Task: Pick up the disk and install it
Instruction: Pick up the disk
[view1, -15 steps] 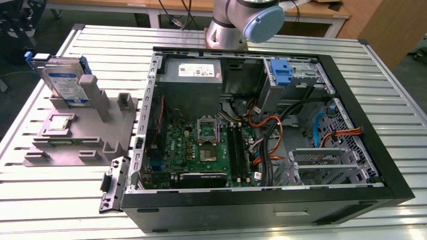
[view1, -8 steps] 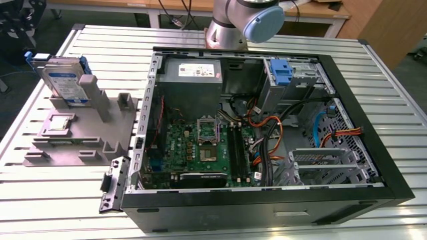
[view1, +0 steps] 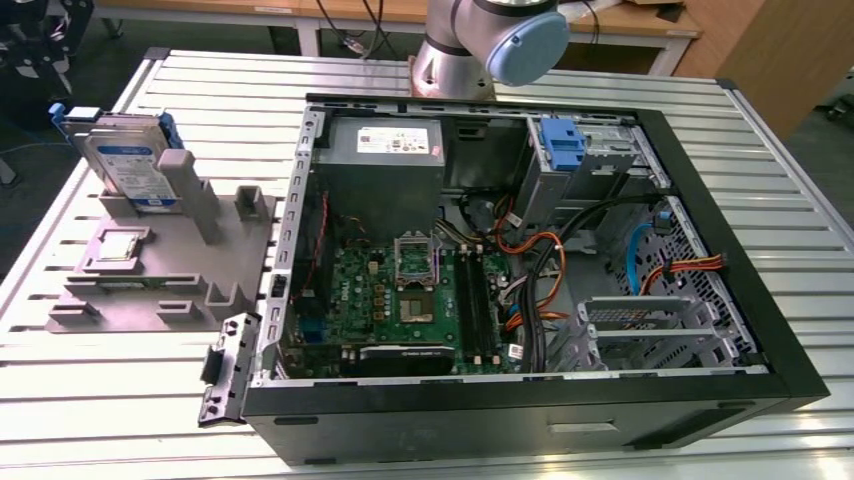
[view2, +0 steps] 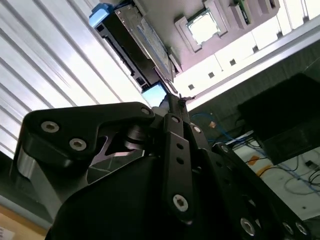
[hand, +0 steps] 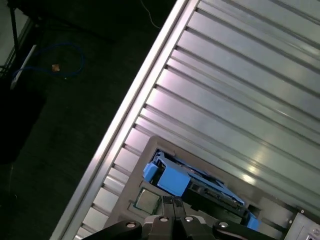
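Empty pincer (hand: 171, 204), jaws together — disk (hand: 202, 186) upright in grey holder (view1: 200, 265), straight ahead of pincer tip, untouched.

The worktop (view1: 120, 400) is of ribbed bare metal, smooth and quite shiny. The disk (view1: 130, 165) has a silver-grey metal body, a paper label and glossy blue plastic rails. The holder (view1: 147, 285) looks like matt grey plastic. The computer case (view1: 534, 405) is matt black outside and dull grey sheet metal inside. The tool (hand: 171, 201) is matt black with bright screws.
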